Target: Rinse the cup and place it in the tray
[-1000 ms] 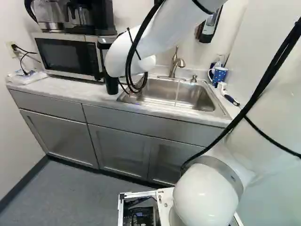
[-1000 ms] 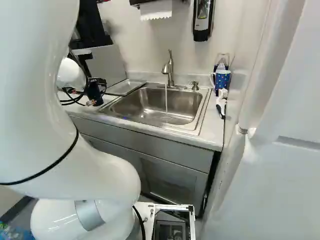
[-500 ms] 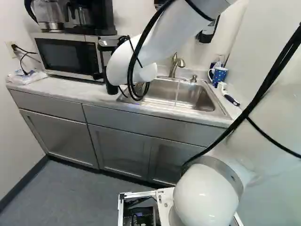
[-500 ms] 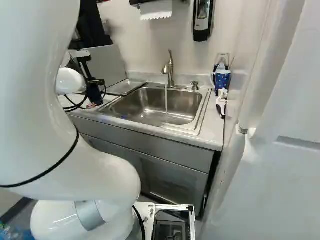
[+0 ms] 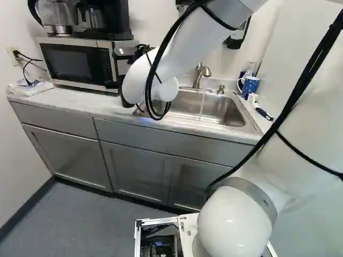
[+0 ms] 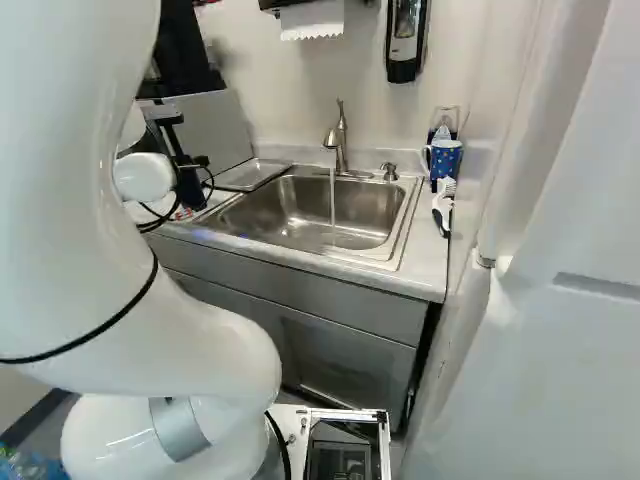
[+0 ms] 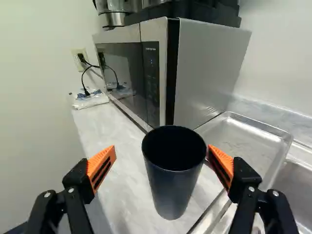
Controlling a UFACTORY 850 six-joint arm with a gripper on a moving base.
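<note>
– What is different now, please?
– The joint at the foot (image 5: pixel 233 225) stands as before, so the base did not move. The white arm (image 5: pixel 185 48) has lowered its far end a little, and its loops of black cable (image 5: pixel 151 72) went down with it.

– And how is its pose?
– The arm reaches forward and bends down over the bench (image 7: pixel 109 136), to the left of the sink. The black tool (image 6: pixel 179 148) is at its end.

– Is the tool open?
– Yes, in the wrist view its two fingers, with ribbed orange pads (image 7: pixel 103 163), stand wide, and it grips nothing. The cup (image 7: pixel 171 192) is between them, upright on the bench; one pad is very near to its wall, and whether they touch I cannot tell.

– Of what look is the cup?
– Dark, smooth, round, narrower to the bottom. Just beside it lies the shallow tray (image 7: pixel 241 139), of shiny metal. Beyond are the brushed steel sink (image 6: pixel 398 245), where a thin stream of water (image 6: pixel 332 205) falls from the faucet (image 6: pixel 341 145), and the boxy microwave (image 7: pixel 209 73) with its plain metal side.
</note>
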